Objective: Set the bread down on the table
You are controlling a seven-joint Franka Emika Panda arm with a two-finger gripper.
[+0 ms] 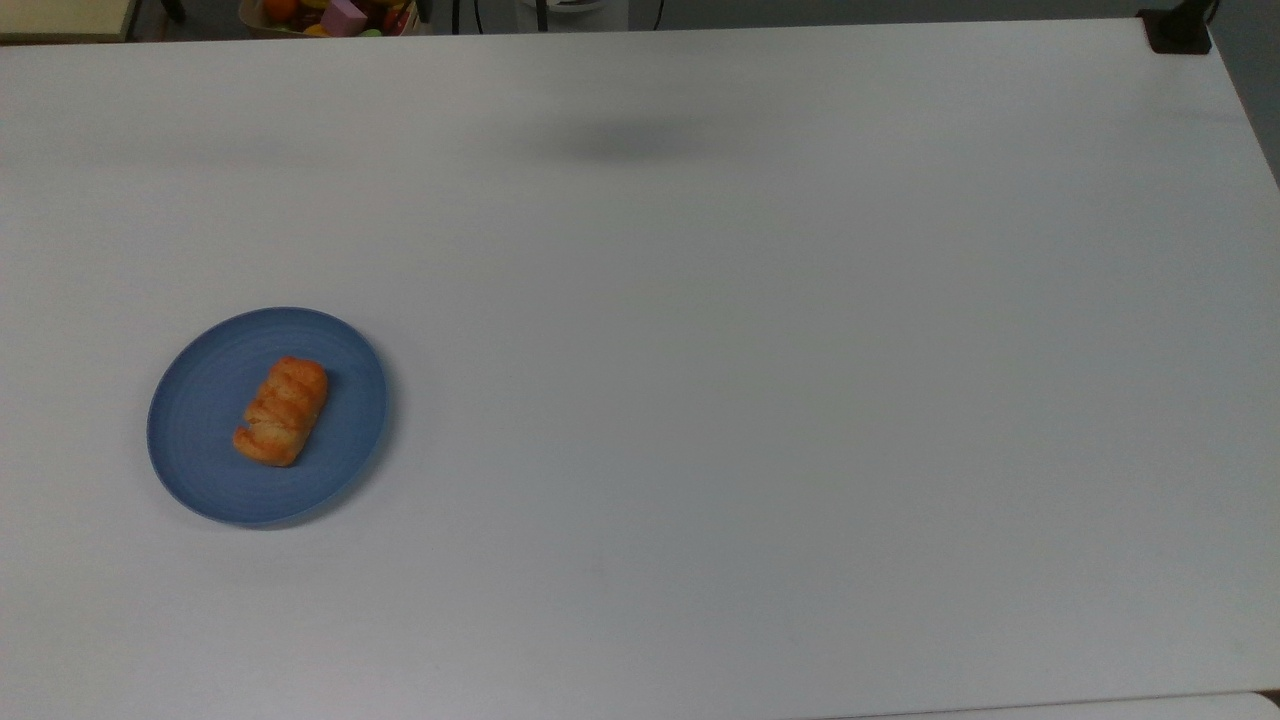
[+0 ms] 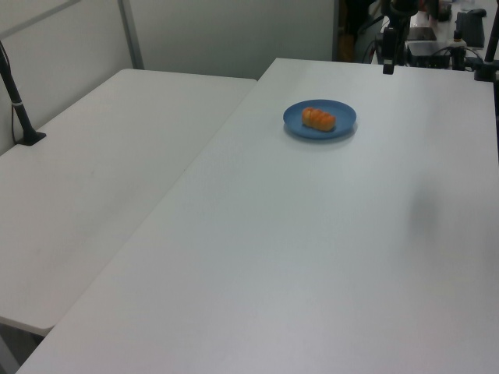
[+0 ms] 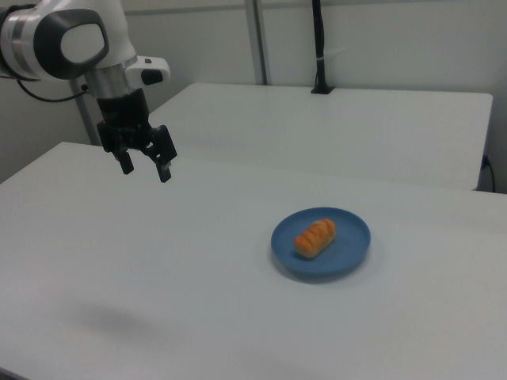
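The bread [image 1: 282, 411], a small golden-orange roll with a ridged top, lies in the middle of a round blue plate [image 1: 195, 420] at the top view's left. In the left view the bread [image 2: 319, 118] on its plate [image 2: 343, 115] sits far back on the white table [image 2: 296, 249]. In the right view the bread [image 3: 315, 237] rests on the plate [image 3: 352, 237], and my gripper [image 3: 145, 167] hangs open and empty high above the table [image 3: 158, 269], well off to the right view's left of the plate.
A second white table [image 3: 341, 127] adjoins along one long side. A black pole on a clamp base [image 2: 19, 109] stands on it. A black clamp [image 1: 1178, 35] sits at the top view's far right corner; coloured toys [image 1: 335, 15] lie beyond the far edge.
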